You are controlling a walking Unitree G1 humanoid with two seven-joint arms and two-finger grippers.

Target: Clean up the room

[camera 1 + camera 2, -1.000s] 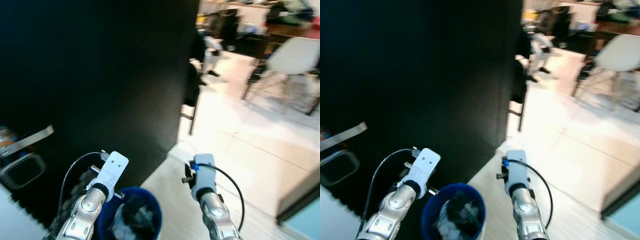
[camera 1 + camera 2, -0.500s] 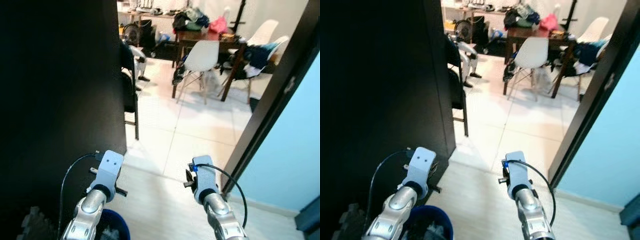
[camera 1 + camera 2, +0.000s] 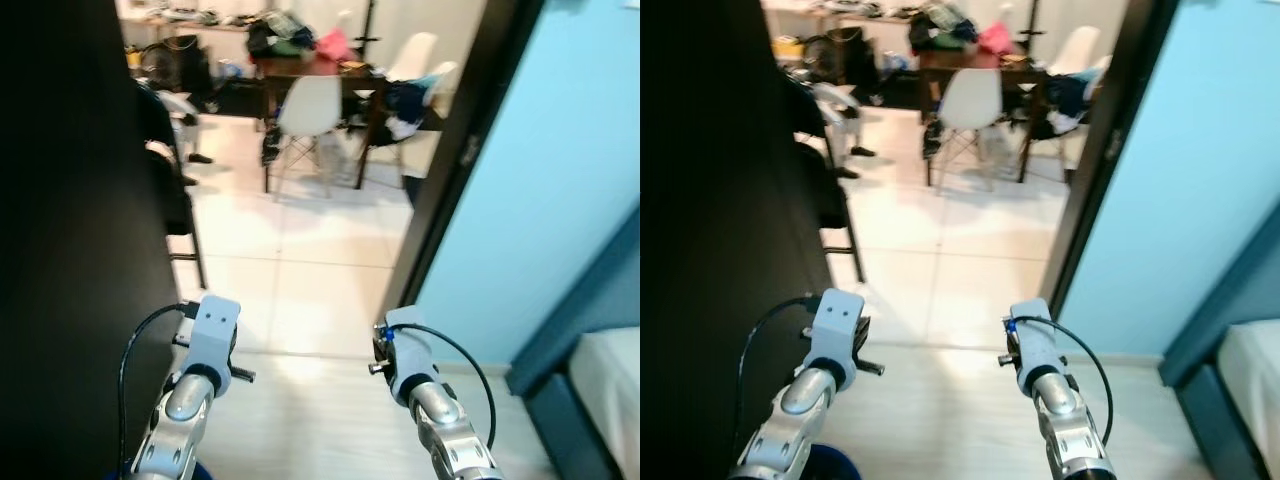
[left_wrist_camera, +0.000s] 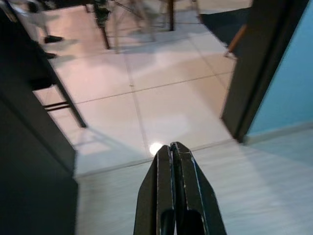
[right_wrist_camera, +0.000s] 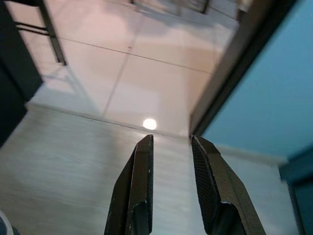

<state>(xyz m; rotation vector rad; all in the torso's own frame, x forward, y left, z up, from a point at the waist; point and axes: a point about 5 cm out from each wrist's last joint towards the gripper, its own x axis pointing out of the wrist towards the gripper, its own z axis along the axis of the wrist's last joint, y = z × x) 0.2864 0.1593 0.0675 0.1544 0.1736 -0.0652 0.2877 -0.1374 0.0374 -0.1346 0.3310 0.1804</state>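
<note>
Both arms are raised forward over pale wood-look flooring at a doorway. The left gripper (image 4: 172, 147) has its two black fingers pressed together, tips touching, holding nothing; it points toward the threshold where the wood floor meets white tile (image 4: 161, 93). A bright ceiling-light reflection (image 4: 155, 148) sits on the tile just beyond its tips. The right gripper (image 5: 171, 139) has its fingers parted by a narrow gap, nothing between them; a second light spot (image 5: 149, 124) lies on the tile just ahead of its left finger. A dark door frame (image 3: 455, 150) stands ahead and to the right of the right gripper, with a light blue wall (image 3: 560, 170) beyond it on the same side. A black door or panel (image 3: 70, 250) runs along the left, close beside the left arm (image 3: 185, 420). Well ahead of both grippers, across the tiled room, is the clutter: a dark table (image 3: 320, 70) piled with clothes and bags (image 3: 290, 30), white chairs (image 3: 305, 110) around it, one draped with blue cloth (image 3: 410, 95). A black chair (image 3: 175, 190) stands nearer, ahead-left of the left gripper. A bed corner (image 3: 605, 390) shows to the right of the right arm (image 3: 440, 430). A small blue rim (image 3: 825, 465) shows below the left arm; it belongs to a blue bin on the floor.
</note>
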